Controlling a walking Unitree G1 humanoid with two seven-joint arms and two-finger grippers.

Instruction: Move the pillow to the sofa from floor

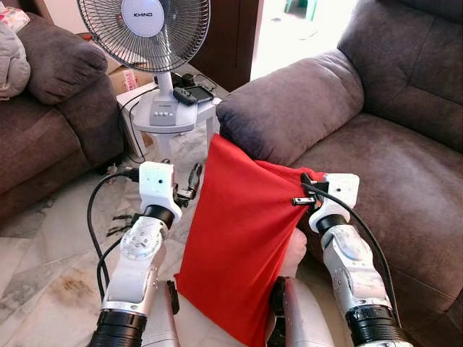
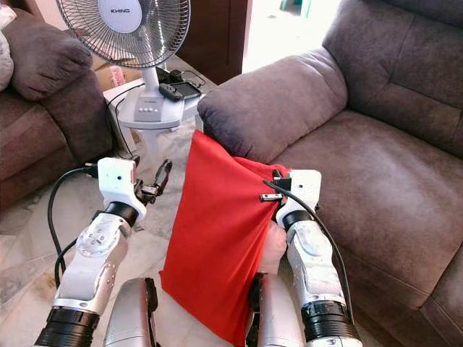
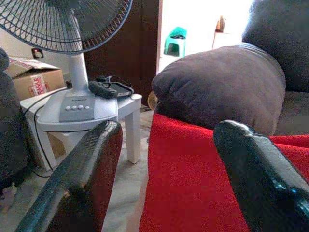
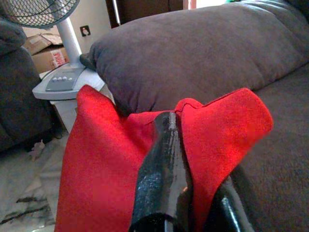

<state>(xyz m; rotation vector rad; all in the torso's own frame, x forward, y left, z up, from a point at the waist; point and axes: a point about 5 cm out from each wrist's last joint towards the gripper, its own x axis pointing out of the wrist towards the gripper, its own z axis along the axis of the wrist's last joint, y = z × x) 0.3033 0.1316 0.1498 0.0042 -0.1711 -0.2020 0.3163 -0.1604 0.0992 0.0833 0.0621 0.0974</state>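
Observation:
A red pillow [image 1: 239,238] hangs upright in front of me, lifted off the floor, and its top edge leans against the grey sofa's armrest [image 1: 296,101]. My right gripper [image 1: 307,181] is shut on the pillow's top right corner, the red cloth bunched around its fingers [image 4: 164,159]. The sofa seat [image 1: 383,181] lies just to the right of that hand. Left of the pillow, at about the same height, my left gripper [image 1: 194,179] stands open with its fingers [image 3: 91,164] spread and nothing between them.
A standing fan [image 1: 155,29] and a remote [image 1: 189,94] rest on a small white table [image 1: 206,108] beyond the pillow. Another grey sofa [image 1: 51,123] stands at the left. A cardboard box [image 3: 34,82] sits behind the table. Cables trail over the tiled floor [image 1: 43,267].

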